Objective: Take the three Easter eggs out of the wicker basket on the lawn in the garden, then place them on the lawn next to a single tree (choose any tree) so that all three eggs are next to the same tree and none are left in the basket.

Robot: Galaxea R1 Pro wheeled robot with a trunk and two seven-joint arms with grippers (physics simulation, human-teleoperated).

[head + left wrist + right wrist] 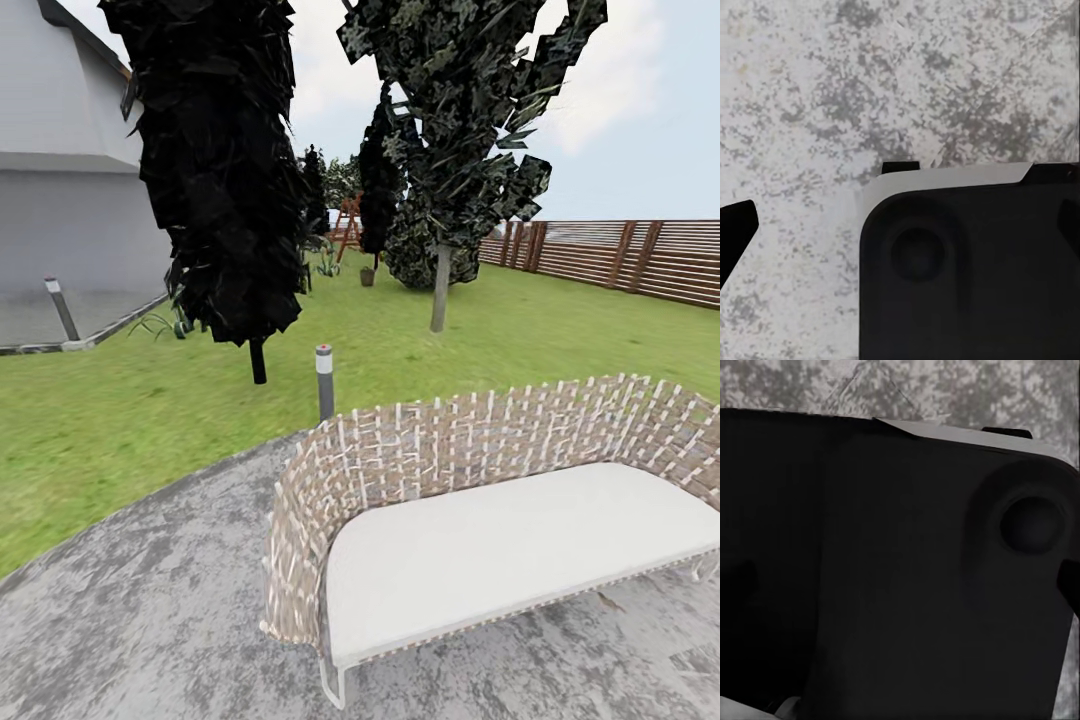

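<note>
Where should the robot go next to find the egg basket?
Probably steer left around the woven seat and off the grey patio onto the lawn, then look around: no basket is in sight here, and the seat blocks the straight way toward the pale-trunked tree.

Fenced garden (620, 262), lawn (150, 410), patio seat (500, 520)

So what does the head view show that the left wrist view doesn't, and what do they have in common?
Head view alone: the green lawn, the pale woven patio seat with a white cushion, a slim grey-trunked tree, a black-leaved tree, a brown slatted fence and a grey bollard light.
Left wrist view alone: a dark rounded part of the robot with a pale edge, close up.
Both: the mottled grey paved patio.
</note>
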